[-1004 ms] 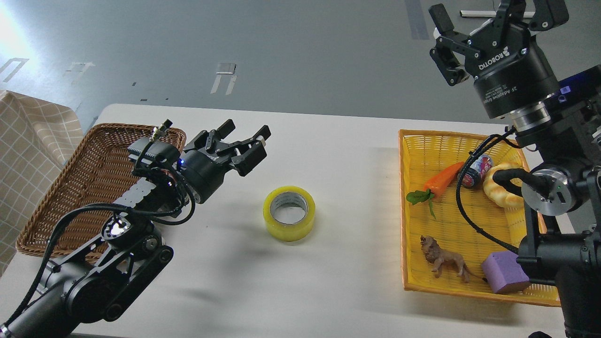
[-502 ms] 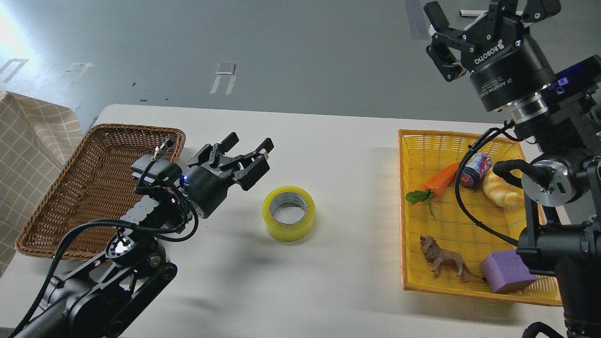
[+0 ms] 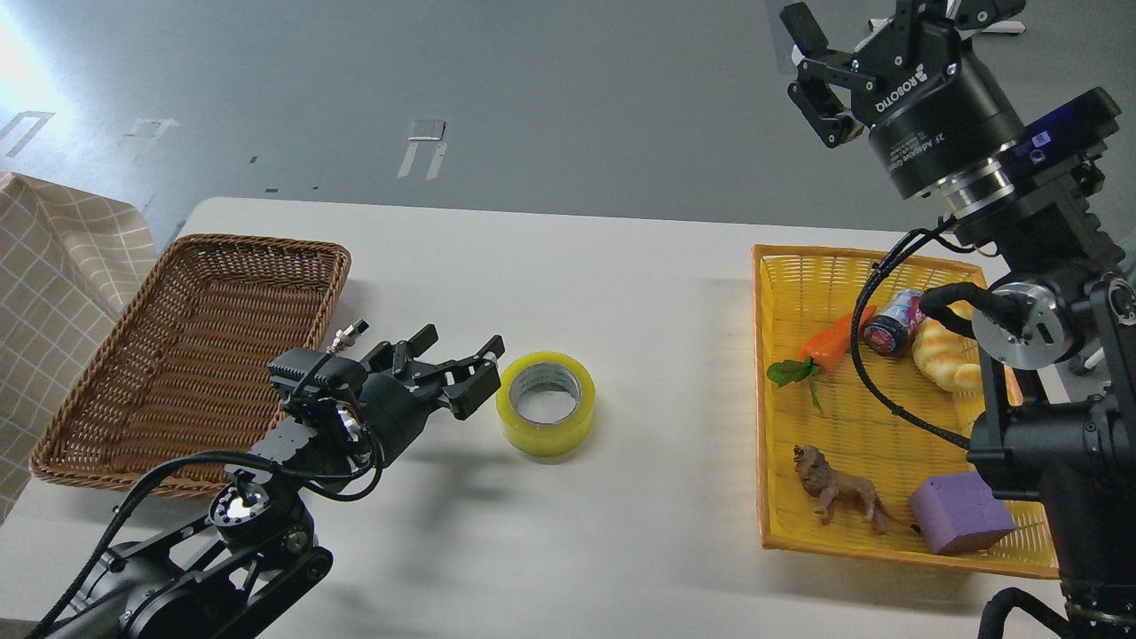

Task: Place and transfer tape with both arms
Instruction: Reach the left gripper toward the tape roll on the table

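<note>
While the tape (image 3: 546,402) sits flat on the white table (image 3: 621,532), midway between the two baskets, no grasp is yet made, so I judge the task at its approach step: pick-up, handover and placing all remain. Nearest, the left gripper (image 3: 448,368) has its fingers spread and empty, its tips just beside the roll's left edge. Compared with a second ago it has dropped lower and closed in on the roll. Farther left, the brown wicker basket (image 3: 106,390) holds nothing. Farthest, the right gripper (image 3: 874,40) hangs high, fingers apart and empty; it has drifted slightly at the same height.
</note>
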Robot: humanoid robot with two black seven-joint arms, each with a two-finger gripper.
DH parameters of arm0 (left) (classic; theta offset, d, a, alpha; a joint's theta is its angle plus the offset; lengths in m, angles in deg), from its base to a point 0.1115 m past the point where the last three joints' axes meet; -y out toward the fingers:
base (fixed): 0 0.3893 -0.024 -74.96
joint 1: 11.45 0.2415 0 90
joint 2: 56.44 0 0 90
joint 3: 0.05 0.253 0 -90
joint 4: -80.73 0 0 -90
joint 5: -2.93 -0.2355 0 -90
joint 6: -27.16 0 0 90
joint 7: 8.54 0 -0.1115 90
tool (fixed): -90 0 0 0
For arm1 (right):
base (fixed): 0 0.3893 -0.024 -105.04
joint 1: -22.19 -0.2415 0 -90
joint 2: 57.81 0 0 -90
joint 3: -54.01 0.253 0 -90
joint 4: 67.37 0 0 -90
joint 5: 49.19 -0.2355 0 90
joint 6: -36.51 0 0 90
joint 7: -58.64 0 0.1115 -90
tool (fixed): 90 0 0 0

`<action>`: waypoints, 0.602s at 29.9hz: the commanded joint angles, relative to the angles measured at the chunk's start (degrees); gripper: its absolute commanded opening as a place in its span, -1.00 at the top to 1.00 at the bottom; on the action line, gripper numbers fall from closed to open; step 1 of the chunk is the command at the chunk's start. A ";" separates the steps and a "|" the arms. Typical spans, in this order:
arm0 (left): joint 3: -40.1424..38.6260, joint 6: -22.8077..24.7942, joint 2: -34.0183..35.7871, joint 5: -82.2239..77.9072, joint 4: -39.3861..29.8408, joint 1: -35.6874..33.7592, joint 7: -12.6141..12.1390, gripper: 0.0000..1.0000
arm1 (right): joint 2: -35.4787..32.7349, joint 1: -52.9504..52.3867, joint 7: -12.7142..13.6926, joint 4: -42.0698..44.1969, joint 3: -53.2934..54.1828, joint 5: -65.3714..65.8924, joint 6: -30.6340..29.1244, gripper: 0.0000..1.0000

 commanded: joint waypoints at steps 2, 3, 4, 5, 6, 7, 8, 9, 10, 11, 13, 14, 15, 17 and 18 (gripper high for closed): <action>5.79 0.36 1.20 0.00 1.77 -4.15 -0.01 -0.95 | -0.07 -0.03 0.00 0.10 -0.05 0.00 -0.10 -1.00; 8.15 0.36 1.20 0.00 2.38 -5.29 -0.01 -0.95 | -0.07 -0.03 0.00 0.36 -0.05 0.00 -0.10 -1.00; 8.87 0.36 1.20 0.00 2.56 -5.82 -0.01 -0.95 | -0.07 -0.03 0.00 0.53 -0.05 0.00 -0.10 -1.00; 9.92 0.45 1.12 0.00 2.74 -7.13 -0.01 -0.95 | -0.07 -0.03 0.00 1.15 -0.05 0.00 -0.10 -1.00; 10.28 0.71 1.11 0.00 3.09 -8.36 -0.01 -0.95 | -0.07 -0.03 0.00 1.76 -0.05 0.00 -0.10 -1.00; 10.54 1.06 1.03 0.00 3.35 -9.07 -0.01 -0.95 | -0.07 0.06 0.00 2.03 -0.05 0.00 -0.19 -1.00; 10.98 1.50 1.03 0.00 3.62 -9.60 -0.01 -0.95 | -0.07 0.06 0.00 2.38 -0.05 0.00 -0.19 -1.00; 12.20 2.20 1.11 0.00 3.79 -10.73 -0.01 -0.95 | -0.07 0.15 0.00 2.90 -0.05 0.00 -0.19 -1.00; 12.91 2.47 1.11 0.00 3.79 -11.27 -0.01 -0.95 | -0.07 0.15 0.00 3.17 -0.05 0.00 -0.19 -1.00; 14.05 2.73 1.11 0.00 3.79 -12.49 -0.01 -0.95 | -0.07 0.15 0.00 3.61 -0.05 0.00 -0.27 -1.00; 15.46 3.26 1.11 0.00 3.88 -14.08 -0.09 -0.95 | -0.07 0.15 0.00 3.96 -0.14 0.00 -0.28 -1.00; 15.64 3.96 1.03 0.00 3.97 -14.61 -0.18 -0.95 | -0.07 0.24 0.00 4.14 -0.14 0.00 -0.28 -1.00; 15.65 3.96 1.03 0.00 3.97 -14.61 -0.18 -0.95 | -0.07 0.24 0.00 4.14 -0.14 0.00 -0.28 -1.00; 15.56 5.89 0.50 0.00 4.32 -14.70 -0.36 -0.95 | -0.59 0.33 0.00 4.23 -0.14 0.00 -0.28 -1.00; 15.56 6.16 0.50 0.00 4.32 -14.70 -0.62 -0.95 | -0.94 0.41 0.00 4.23 -0.14 0.00 -0.28 -1.00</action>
